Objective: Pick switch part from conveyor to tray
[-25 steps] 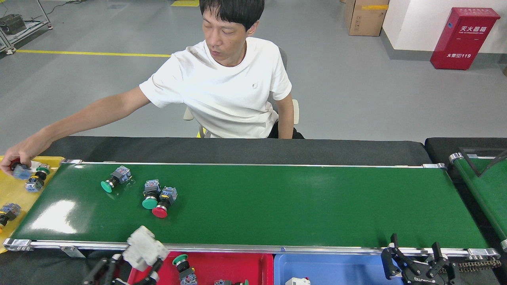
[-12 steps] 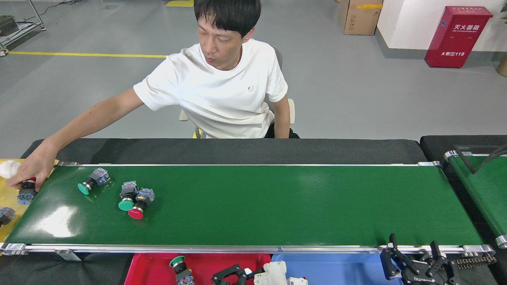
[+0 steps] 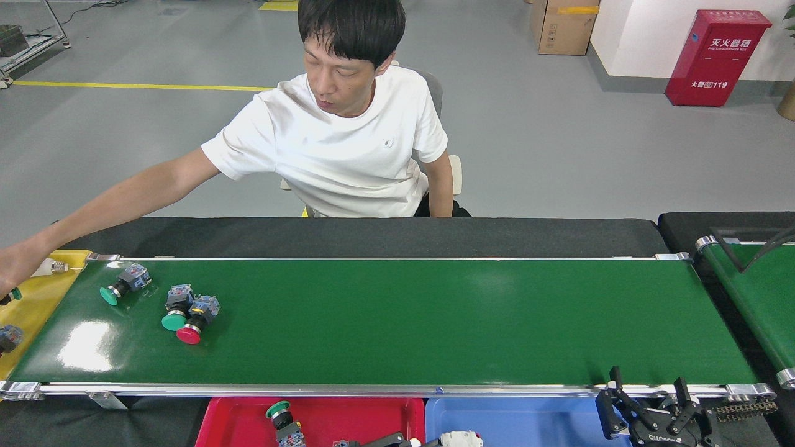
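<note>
Shifted left along the conveyor point(image 3: 435, 323) since half a second back: all three switch parts, now nearer its left end. Dropped lower as well: the left gripper point(image 3: 391, 442), now only a dark sliver at the bottom edge of the head view, over the seam between the red tray point(image 3: 372, 413) and the blue tray point(image 3: 528, 416). Cannot tell whether its fingers are apart or together. Just right of it, at the same edge, a white part point(image 3: 463, 439); contact with the gripper unclear.

Farthest left on the belt, lying on its side: a green-capped switch part point(image 3: 118, 288). Right of it and nearer, touching each other: a second green-capped switch part point(image 3: 176, 310) and a red-capped switch part point(image 3: 192, 324).

Inside the red tray, near its left wall: one more green-capped switch point(image 3: 282, 422).

At the near right corner of the conveyor, over its rail: the right gripper point(image 3: 649, 400), black fingers spread apart, holding nothing.

Across the belt, seated: a person in a white shirt point(image 3: 348, 143), one hand point(image 3: 12, 270) stretched over a yellow tray point(image 3: 37, 298) past the left end.

Far right, cut off by the frame: a second green belt point(image 3: 758, 298).
</note>
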`<state>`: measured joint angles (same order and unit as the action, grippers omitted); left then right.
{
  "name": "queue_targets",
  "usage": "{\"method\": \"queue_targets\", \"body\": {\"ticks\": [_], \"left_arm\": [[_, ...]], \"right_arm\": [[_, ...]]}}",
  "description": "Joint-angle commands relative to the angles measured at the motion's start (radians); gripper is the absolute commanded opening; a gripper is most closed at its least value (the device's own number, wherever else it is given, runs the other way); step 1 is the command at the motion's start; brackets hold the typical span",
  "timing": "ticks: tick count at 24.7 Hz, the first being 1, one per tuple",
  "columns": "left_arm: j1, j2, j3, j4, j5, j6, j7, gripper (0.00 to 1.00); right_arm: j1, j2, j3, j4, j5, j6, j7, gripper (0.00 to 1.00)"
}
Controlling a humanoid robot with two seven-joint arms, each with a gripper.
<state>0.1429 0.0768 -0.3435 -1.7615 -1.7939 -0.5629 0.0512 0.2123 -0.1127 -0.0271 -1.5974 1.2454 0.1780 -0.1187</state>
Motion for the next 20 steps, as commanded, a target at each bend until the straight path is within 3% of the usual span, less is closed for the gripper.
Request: {"method": "queue_targets", "body": {"ticks": [1, 5, 9, 13, 20], "left_arm": [[0.010, 0.003, 0.086, -0.013, 0.053, -0.009, 0.009, 1.00], [0.026, 0.011, 0.235, -0.013, 0.163, -0.003, 0.009, 1.00], [0.057, -0.014, 0.564, -0.003, 0.248, 0.008, 0.007, 1.00], [0.052, -0.026, 0.807, 0.069, 0.263, 0.020, 0.003, 1.00], [-0.032, 0.035, 0.841, 0.257, 0.240, 0.169, 0.001, 1.00]], "right_arm": [[-0.008, -0.007, -0.005, -0.012, -0.001, 0.000, -0.007, 0.99], [-0.008, -0.007, -0.008, -0.012, -0.001, 0.003, -0.007, 0.99], [-0.007, -0.005, -0.019, -0.012, -0.001, 0.003, -0.007, 0.99], [-0.005, -0.007, -0.019, -0.012, -0.001, -0.002, -0.007, 0.99], [-0.010, -0.007, -0.019, -0.010, -0.001, -0.003, -0.007, 0.99]]}}
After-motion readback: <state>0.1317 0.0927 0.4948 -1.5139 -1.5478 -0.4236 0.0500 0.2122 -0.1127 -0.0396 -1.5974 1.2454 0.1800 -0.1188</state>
